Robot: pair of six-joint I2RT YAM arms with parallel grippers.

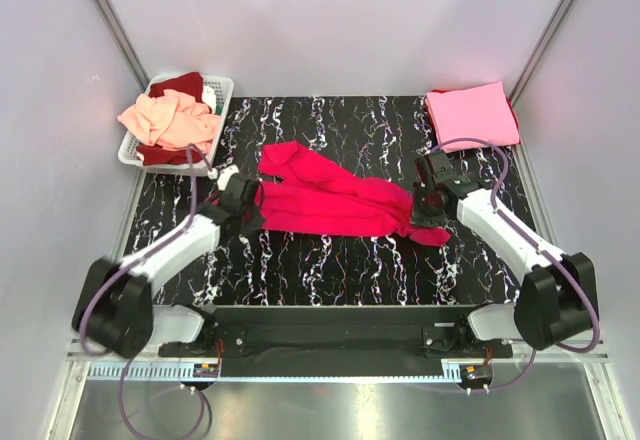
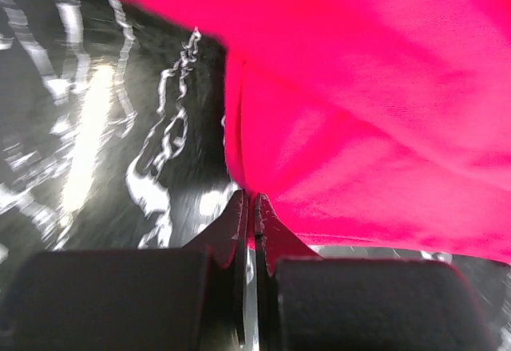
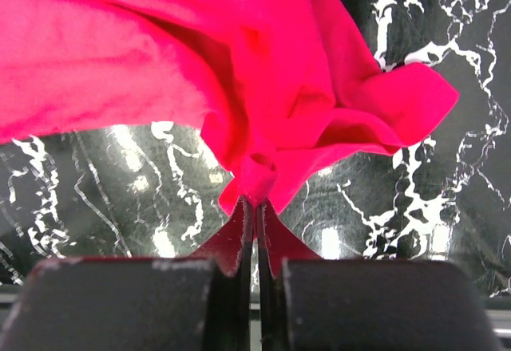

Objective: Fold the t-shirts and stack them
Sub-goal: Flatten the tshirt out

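A bright crimson-red t-shirt [image 1: 330, 200] lies bunched across the middle of the black marbled table. My left gripper [image 1: 250, 210] is shut on the shirt's left edge [image 2: 319, 128]; its jaws pinch the cloth at their tips [image 2: 249, 201]. At the shirt's right end my right gripper [image 1: 428, 212] is shut on a rolled bit of red fabric [image 3: 257, 177], with crumpled folds hanging to the right [image 3: 383, 112]. A folded light pink t-shirt [image 1: 472, 115] rests at the back right corner. A peach t-shirt [image 1: 165, 120] and a dark maroon one [image 1: 178, 84] sit in the basket.
A white slotted basket [image 1: 222, 100] stands at the back left corner of the table. Grey walls and metal posts [image 1: 110, 15] enclose the workspace. The black marbled tabletop [image 1: 330, 270] shows between the shirt and the arm bases.
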